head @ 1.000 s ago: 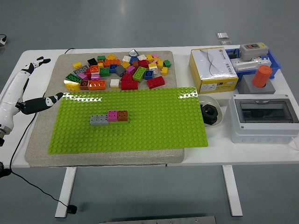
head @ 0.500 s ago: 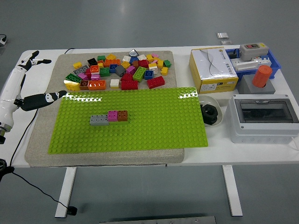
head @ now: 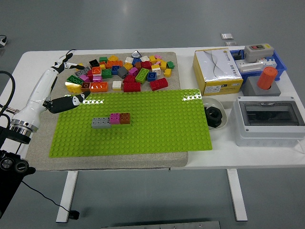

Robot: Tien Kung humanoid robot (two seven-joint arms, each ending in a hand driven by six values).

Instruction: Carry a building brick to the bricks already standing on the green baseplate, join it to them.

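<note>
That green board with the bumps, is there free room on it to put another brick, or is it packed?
Mostly free. The green baseplate carries only a short row: grey brick, pink brick, brown brick. Everything right of the row, and the strips in front of and behind it, are bare. The crowding is behind the plate, in the loose brick pile, where the open left hand reaches.

Looks like a robotics lab or test bench, not a home: bare grey floor, a plain white table [head: 200, 160] on metal legs, a loose black cable [head: 35, 193] trailing under it. Props on top are staged for manipulation trials: a green baseplate [head: 143, 129] and a heap of building bricks [head: 121, 72] on a grey mat [head: 43, 138], plus electrical hardware at right, namely a grey breaker enclosure with clear lid [head: 269, 119], a push-button switch box [head: 259, 51] in a blue bin [head: 281, 64], and a yellow-white carton [head: 217, 70].
</note>
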